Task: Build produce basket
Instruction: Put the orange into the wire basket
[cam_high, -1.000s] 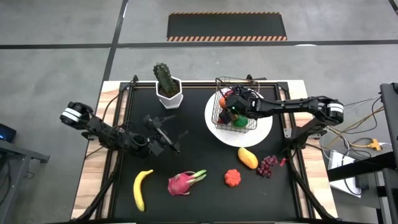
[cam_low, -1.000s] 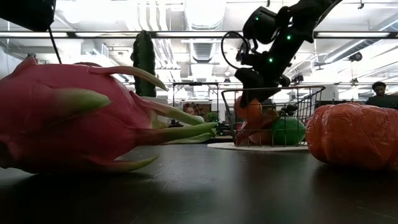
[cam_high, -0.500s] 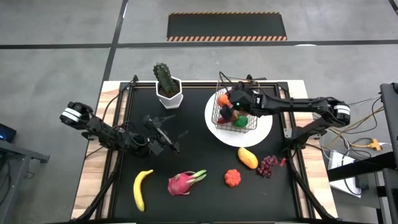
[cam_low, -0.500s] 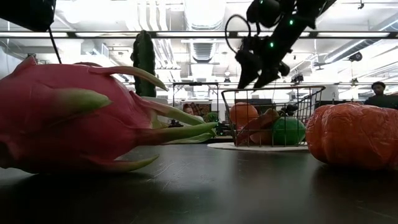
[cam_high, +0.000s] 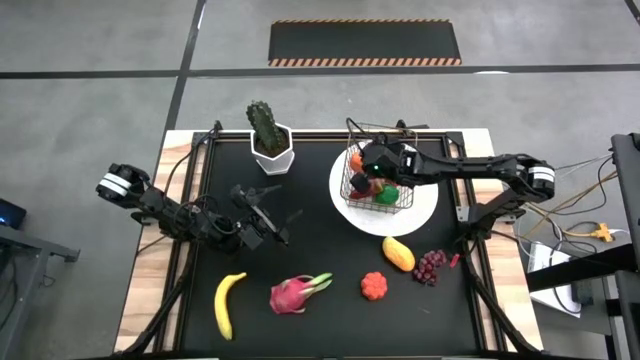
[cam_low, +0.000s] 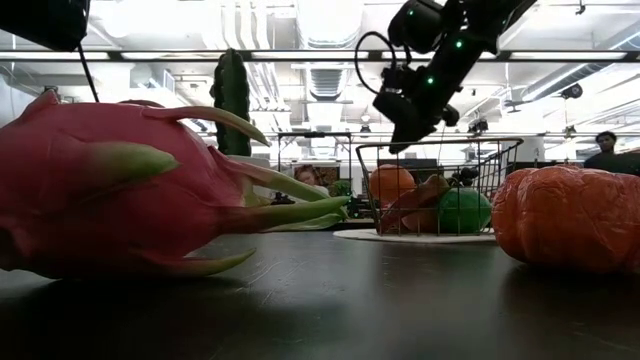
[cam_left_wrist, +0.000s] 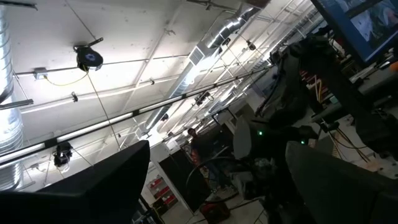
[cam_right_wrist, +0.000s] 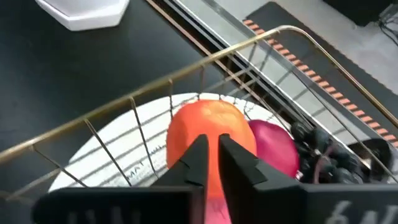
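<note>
1. The right gripper (cam_low: 405, 125) is hovering over the wire basket (cam_high: 377, 178), above the rim, and its fingers (cam_right_wrist: 198, 158) are pressed together with nothing between them. Judging from this, the step of dropping one fruit inside is finishing.
2. The basket is standing on the round white plate (cam_high: 420, 208), and it is holding an orange (cam_right_wrist: 208, 127), a pink fruit (cam_right_wrist: 277, 146) and a green lime (cam_low: 462, 210).
3. The right arm is reaching across the table from its own side, with the wrist bending down toward the basket.
4. The next move probably calls for lifting away and opening the fingers for the mango (cam_high: 398, 254), the purple grapes (cam_high: 430, 265) or the red pomegranate (cam_high: 374, 286), which are lying near the plate.
5. The banana (cam_high: 227, 302) and the dragon fruit (cam_high: 295, 293) are lying nearer the left arm.
6. The left gripper (cam_high: 268, 226) is waiting on the left side of the table, with its jaws wide apart and holding nothing.
</note>
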